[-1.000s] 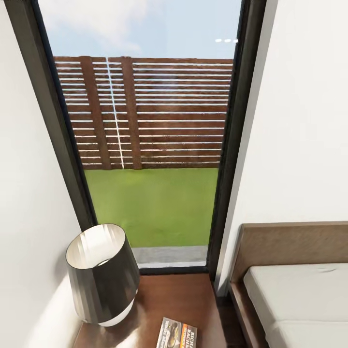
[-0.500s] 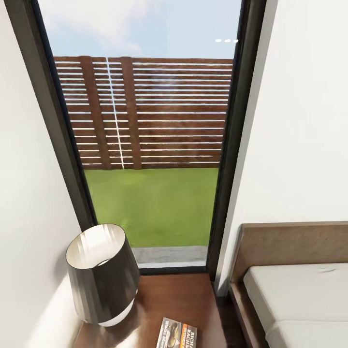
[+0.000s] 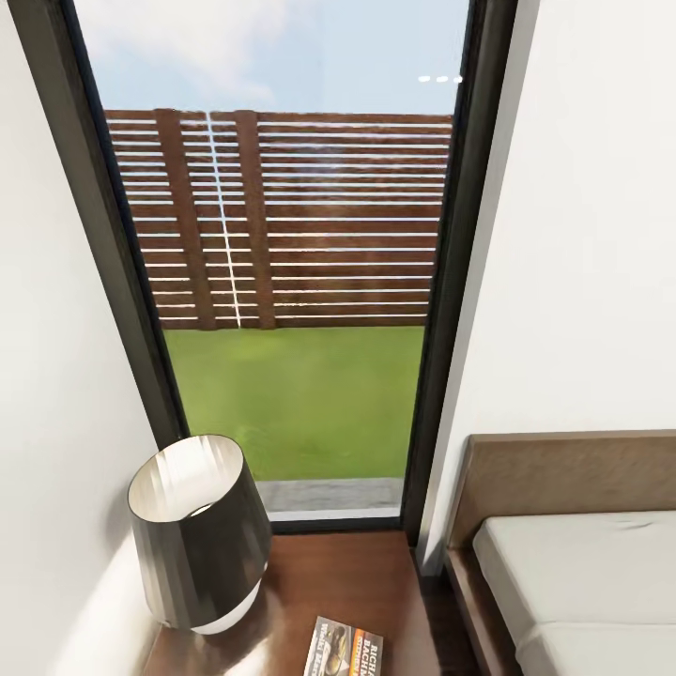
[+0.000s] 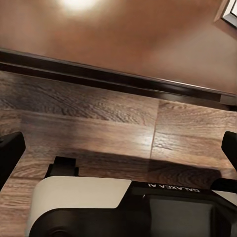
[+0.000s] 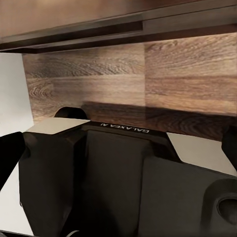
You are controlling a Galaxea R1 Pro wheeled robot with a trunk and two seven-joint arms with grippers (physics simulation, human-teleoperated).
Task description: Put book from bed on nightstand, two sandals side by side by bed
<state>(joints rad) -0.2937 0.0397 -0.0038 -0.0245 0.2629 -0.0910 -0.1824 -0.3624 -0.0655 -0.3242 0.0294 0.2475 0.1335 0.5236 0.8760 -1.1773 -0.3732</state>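
One step looks done: the book (image 3: 345, 650) is seen on the nightstand (image 3: 329, 582) at 6 o'clock; sandals remain, both jaws spread, empty.

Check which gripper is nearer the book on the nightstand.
Probably left. The left gripper hangs open over the floor just before the nightstand, a likely corner of the book at that view's edge. The right gripper, open, faces floor and a dark wood edge.

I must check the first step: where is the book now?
In the head view, the book lies flat on the nightstand, near the bottom edge, between the lamp and the bed.
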